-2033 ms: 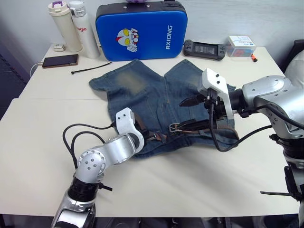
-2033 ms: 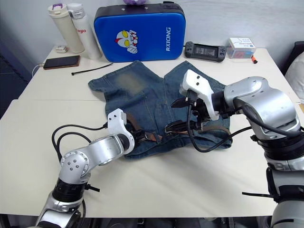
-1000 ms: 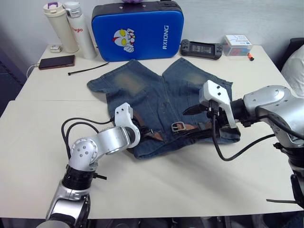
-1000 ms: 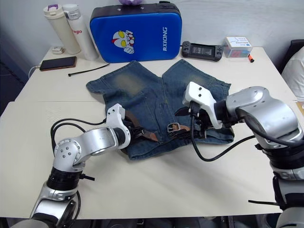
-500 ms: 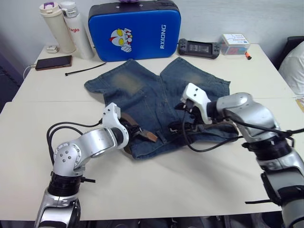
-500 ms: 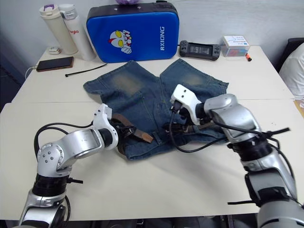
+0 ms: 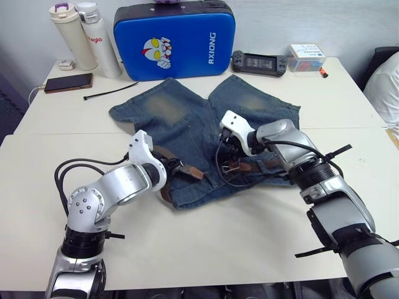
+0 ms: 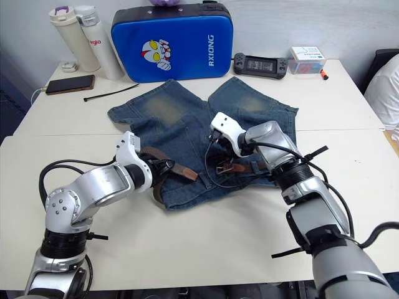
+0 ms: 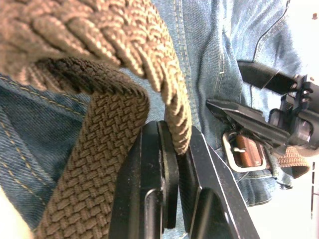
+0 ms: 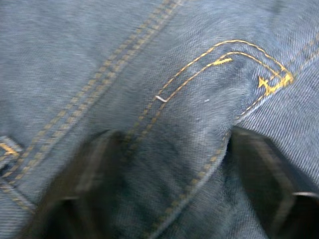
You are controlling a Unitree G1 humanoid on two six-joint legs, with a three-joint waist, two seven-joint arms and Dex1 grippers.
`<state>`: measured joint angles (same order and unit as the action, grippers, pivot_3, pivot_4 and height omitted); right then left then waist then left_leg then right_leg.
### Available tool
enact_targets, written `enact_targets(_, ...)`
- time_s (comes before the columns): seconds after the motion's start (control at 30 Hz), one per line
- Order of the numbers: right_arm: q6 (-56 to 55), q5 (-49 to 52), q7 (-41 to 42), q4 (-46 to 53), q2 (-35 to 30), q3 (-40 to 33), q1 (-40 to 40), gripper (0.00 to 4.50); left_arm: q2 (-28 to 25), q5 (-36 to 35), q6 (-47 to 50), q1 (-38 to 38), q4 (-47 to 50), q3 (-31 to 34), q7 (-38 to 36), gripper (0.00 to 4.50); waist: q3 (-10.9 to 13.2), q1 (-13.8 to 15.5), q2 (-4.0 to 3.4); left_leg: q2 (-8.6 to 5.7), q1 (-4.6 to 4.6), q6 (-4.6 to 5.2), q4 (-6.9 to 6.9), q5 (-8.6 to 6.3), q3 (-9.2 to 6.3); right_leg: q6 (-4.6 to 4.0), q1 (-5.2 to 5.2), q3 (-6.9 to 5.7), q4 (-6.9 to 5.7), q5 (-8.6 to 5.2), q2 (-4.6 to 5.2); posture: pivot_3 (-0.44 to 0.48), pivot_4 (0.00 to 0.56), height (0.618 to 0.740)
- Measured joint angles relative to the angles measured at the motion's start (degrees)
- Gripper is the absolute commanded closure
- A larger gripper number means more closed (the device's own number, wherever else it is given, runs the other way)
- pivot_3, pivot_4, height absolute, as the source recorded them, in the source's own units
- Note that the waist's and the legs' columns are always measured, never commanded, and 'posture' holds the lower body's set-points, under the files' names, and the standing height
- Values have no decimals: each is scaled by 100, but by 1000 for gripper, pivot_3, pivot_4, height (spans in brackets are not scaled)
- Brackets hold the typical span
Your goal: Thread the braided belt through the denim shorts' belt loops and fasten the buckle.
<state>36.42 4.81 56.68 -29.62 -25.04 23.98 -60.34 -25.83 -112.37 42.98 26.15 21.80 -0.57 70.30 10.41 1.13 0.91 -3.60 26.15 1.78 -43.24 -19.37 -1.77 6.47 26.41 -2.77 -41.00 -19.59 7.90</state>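
The denim shorts lie flat mid-table, waistband toward me. The braided belt runs along that waistband. Its brown tail end is raised a little, with my left gripper shut on it; the fingers pinch the weave. The silver buckle rests near the fly. My right gripper is open just above the buckle, its fingers spread over a fold of denim. I cannot make out the belt loops.
A blue case stands behind the shorts, with two bottles and a phone at the back left. A black cable tie lies near the left leg. A game controller and small box are at the back right.
My right gripper has moved left from the shorts' right side to the fly, just above the buckle. The left gripper keeps its hold on the belt's tail. The camera has shifted.
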Motion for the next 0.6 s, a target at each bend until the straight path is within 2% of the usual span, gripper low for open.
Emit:
enact_targets(0.1,35,-38,42,32,52,-42,11,4028,-11,-1,-65,-29,32,0,17,4500,-1,0,-1,0,0,0,0,0,0,0,1,0,-1,0,-1,0,150,664)
enact_targets(0.17,63,-39,-37,-2,213,-162,13,4424,-52,-1,-90,-76,47,2,23,4500,-1,-1,-1,2,0,-1,1,0,0,0,1,1,-1,0,-2,0,150,664)
enact_targets(0.27,-79,-33,-453,-460,713,-481,-78,4424,-297,-1,-238,-80,55,20,84,4500,-2,-124,2,6,-2,-13,5,0,-17,0,8,12,-10,0,-23,0,150,664)
enact_targets(0.6,-1415,-463,-1113,-2274,1121,-662,-830,4424,-714,348,-557,54,24,296,9,4500,-2,-129,2,-17,6,-23,-2,-3,-76,-5,25,17,-39,-3,-24,0,150,664)
